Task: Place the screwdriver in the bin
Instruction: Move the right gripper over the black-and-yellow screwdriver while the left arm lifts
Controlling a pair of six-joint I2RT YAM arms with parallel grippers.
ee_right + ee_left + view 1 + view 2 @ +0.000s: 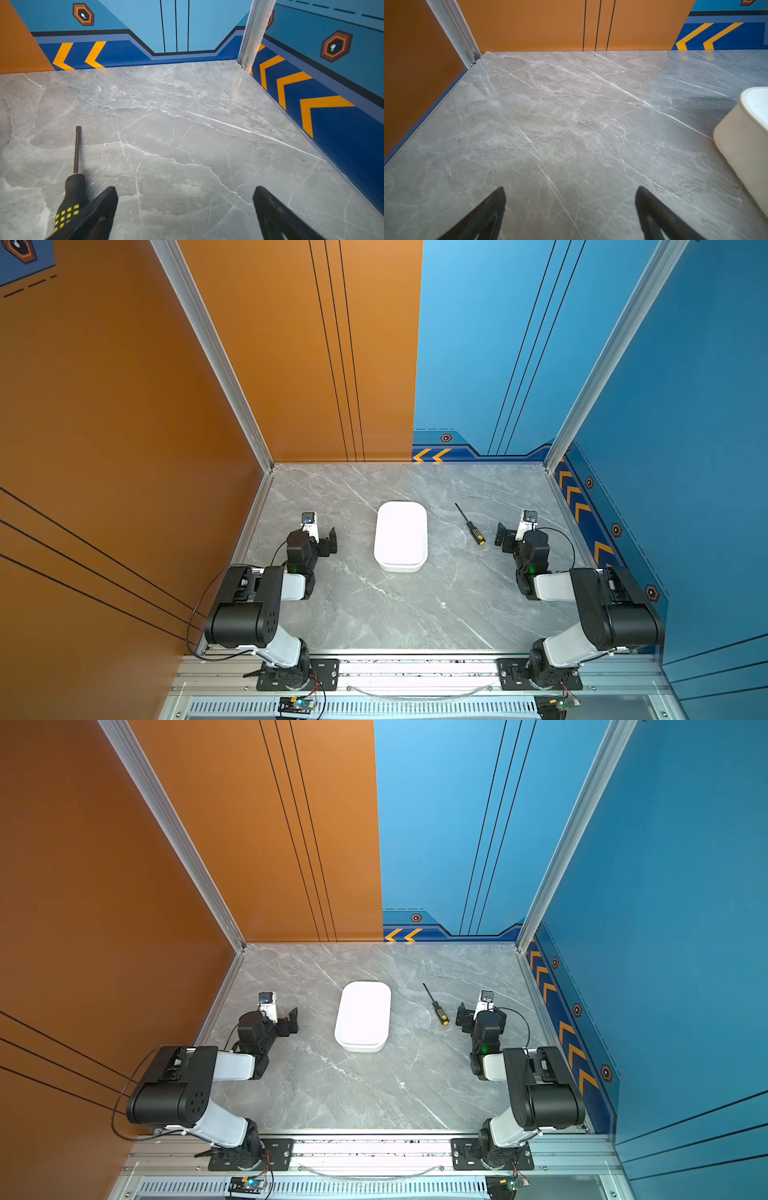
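Plainly, one screwdriver (pixel 470 525), one bin (pixel 400 536).

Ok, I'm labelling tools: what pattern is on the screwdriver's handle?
On the screwdriver, black with yellow square dots; best in the right wrist view.

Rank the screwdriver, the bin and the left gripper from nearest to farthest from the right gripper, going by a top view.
1. screwdriver: lies right beside the right gripper, on its inner side, not touching it.
2. bin: in the middle, past the screwdriver.
3. left gripper: beyond the bin, on the opposite side.
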